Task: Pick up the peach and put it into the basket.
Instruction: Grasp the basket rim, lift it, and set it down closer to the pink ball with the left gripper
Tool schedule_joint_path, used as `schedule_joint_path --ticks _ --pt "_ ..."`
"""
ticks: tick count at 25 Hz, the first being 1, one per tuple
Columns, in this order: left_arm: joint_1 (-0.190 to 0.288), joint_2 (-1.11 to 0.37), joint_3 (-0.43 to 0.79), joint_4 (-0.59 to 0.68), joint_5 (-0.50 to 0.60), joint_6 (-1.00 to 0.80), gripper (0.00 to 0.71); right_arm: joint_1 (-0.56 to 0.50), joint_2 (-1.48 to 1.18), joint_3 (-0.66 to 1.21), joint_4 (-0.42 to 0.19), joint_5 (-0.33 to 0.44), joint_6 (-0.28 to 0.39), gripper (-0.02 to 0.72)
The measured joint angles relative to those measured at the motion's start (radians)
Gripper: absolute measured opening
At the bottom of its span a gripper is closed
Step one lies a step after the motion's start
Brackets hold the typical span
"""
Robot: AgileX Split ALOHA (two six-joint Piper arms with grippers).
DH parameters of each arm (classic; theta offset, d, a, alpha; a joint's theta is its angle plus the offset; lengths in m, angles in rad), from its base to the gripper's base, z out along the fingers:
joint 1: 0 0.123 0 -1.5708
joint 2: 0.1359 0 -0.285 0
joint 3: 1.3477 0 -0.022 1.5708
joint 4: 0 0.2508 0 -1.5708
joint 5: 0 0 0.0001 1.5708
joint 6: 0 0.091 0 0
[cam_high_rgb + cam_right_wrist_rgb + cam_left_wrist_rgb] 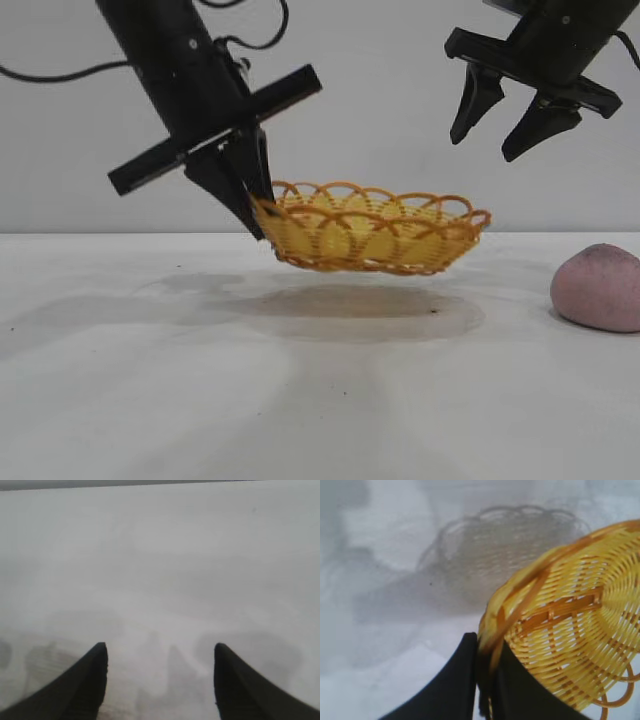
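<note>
In the exterior view the left pincer (250,205) pinches the rim of the basket (375,235) at its near-left end and holds it in the air, clear of the white worktop (300,400), with its shadow lying on the surface below. The basket hangs roughly level, tipped slightly. The peach (598,287) sits on the worktop at the far right of that view, well apart from the basket and lower than it. The right pincer (512,125) hangs high above the worktop, between basket and peach, its fingers spread and holding nothing.

The left wrist view shows what the exterior cannot: the two dark fingers (455,685) pressed together on the orange-brown rim, the yellow weave (580,630) seen close, and the basket's scalloped shadow on the worktop.

The right wrist view shows only the spread fingertips (95,680) over bare worktop; neither peach nor basket appears there.
</note>
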Motion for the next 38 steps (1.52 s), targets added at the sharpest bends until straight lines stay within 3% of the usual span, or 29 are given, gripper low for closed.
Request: schedule_joint_path --ticks 7,8,10,11,16,21,27,28,38 --pt "0.000 0.055 0.003 -0.002 -0.023 0.000 0.000 -0.002 0.000 0.000 0.006 0.000 0.000 0.451" --pt "0.000 0.055 0.003 -0.002 -0.024 0.000 0.050 -0.002 0.000 0.000 0.006 0.000 0.000 0.451" --pt "0.000 0.055 0.003 -0.002 -0.029 0.000 0.050 -0.002 0.000 0.000 0.006 0.000 0.000 0.451" --pt "0.000 0.055 0.003 -0.002 -0.031 0.000 0.127 -0.002 0.000 0.000 0.006 0.000 0.000 0.451" --pt "0.000 0.055 0.003 0.001 -0.024 0.000 0.351 -0.002 0.000 0.000 0.006 0.000 0.000 0.451" --pt "0.000 0.051 0.000 0.088 0.025 0.000 0.541 -0.002 0.000 0.000 0.006 0.000 0.000 0.451" --pt "0.000 -0.022 -0.062 0.286 0.129 0.000 0.533 -0.002 0.000 0.000 0.008 0.000 0.000 0.451" --pt "0.000 -0.037 -0.070 0.321 0.137 0.000 0.480 -0.002 0.000 0.000 0.008 0.000 0.000 0.451" --pt "0.002 -0.056 -0.108 0.685 0.264 -0.011 0.480 -0.002 0.000 0.000 0.008 0.003 0.000 0.451"
